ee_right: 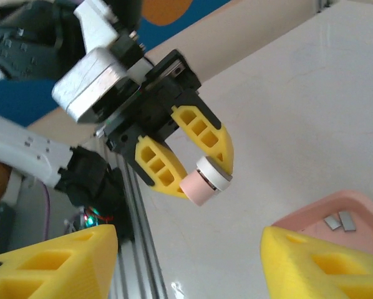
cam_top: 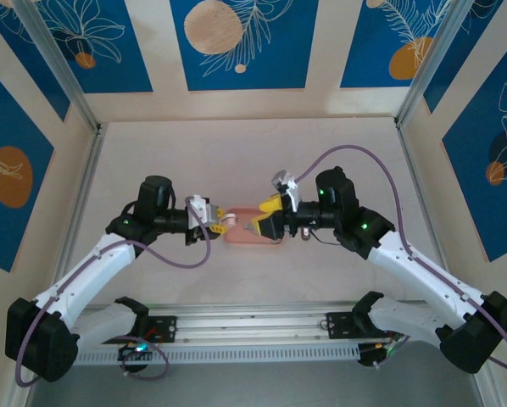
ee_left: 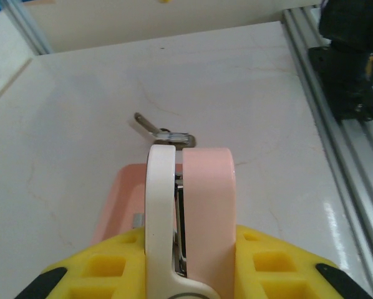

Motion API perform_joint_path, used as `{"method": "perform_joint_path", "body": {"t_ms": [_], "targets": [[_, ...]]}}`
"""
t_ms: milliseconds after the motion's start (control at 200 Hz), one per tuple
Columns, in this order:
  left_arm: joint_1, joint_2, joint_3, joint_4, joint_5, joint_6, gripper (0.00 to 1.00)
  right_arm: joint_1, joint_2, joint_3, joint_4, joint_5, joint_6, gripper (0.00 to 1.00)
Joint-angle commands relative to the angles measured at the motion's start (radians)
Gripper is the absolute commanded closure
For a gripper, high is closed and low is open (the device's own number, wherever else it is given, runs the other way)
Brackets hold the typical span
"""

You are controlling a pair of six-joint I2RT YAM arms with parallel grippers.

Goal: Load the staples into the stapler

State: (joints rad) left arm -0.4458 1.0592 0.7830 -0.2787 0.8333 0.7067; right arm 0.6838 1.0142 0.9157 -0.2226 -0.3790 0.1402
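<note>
Showing the right gripper (ee_right: pixel 188 235) spread open nearest the staples (ee_right: pixel 339 221), which lie in the pink tray (ee_right: pixel 311 219) beside one finger; the left gripper (ee_right: pixel 202 177) clamps the stapler (ee_left: pixel 205 199) opposite.

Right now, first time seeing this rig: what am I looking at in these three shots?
Two robot arms are bolted to a table. One picture looks down from above; the other two come from a camera on each wrist. The left hand is clamped on a pink-and-white stapler. The right hand is open and holds nothing, close by a pink tray lying on the table. In the tray are small grey staples.
</note>
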Motion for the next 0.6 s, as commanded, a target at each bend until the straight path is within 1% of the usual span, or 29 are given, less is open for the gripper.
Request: {"method": "perform_joint_path", "body": {"t_ms": [0,80,180,220,435,595], "targets": [[-0.016,0.007,0.058,-0.107,0.094,0.083,0.77,-0.003,-0.002,0.03,-0.071,-0.084,-0.329,0.37],[-0.022,0.014,0.064,-0.124,0.11,0.079,0.77,0.006,0.013,0.035,-0.073,-0.117,-0.463,0.36],[-0.032,0.03,0.069,-0.133,0.127,0.073,0.77,0.04,0.037,0.031,-0.069,-0.083,-0.621,0.34],[-0.038,0.037,0.075,-0.139,0.129,0.073,0.77,0.051,0.049,0.029,-0.061,-0.076,-0.658,0.34],[-0.07,0.07,0.084,-0.108,0.135,0.062,0.77,0.065,0.129,0.056,-0.03,-0.124,-0.671,0.34],[-0.094,0.092,0.096,-0.106,0.136,0.065,0.77,0.066,0.152,0.045,0.007,-0.153,-0.65,0.34]]}}
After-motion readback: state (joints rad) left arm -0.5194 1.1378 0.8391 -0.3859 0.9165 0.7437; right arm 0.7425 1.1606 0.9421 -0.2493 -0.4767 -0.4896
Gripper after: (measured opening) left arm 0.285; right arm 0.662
